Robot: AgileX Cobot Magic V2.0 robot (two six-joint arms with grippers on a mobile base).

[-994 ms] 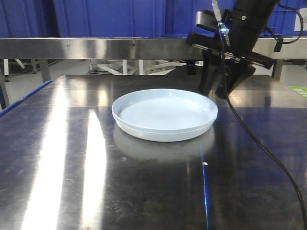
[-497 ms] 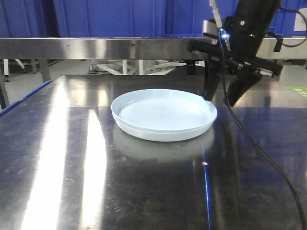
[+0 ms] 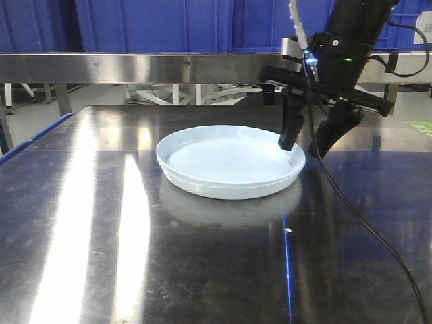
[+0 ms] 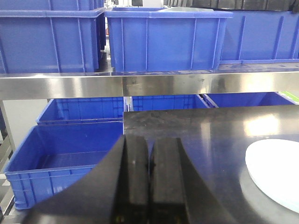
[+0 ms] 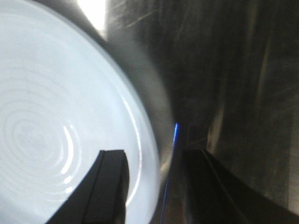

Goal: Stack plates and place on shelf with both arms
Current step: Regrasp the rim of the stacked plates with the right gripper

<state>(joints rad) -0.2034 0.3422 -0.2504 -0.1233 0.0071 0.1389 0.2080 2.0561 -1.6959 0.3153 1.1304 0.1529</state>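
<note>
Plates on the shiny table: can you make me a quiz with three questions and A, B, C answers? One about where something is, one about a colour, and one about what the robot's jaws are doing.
1. Where are the right arm's jaws?
A) One on each side of the plates' rim.
B) Around a cup.
C) On the floor.

2. What colour are the crates on the shelf?
A) Red.
B) Blue.
C) Yellow.

3. How are the left arm's jaws?
A) Wide open.
B) Shut together, holding nothing.
C) Clamped on a plate.

Answers:
1 A: the right wrist view shows one jaw over the plates and the other over the table.
2 B: every crate in view is blue.
3 B: the left wrist view shows them pressed together with nothing between.
</note>
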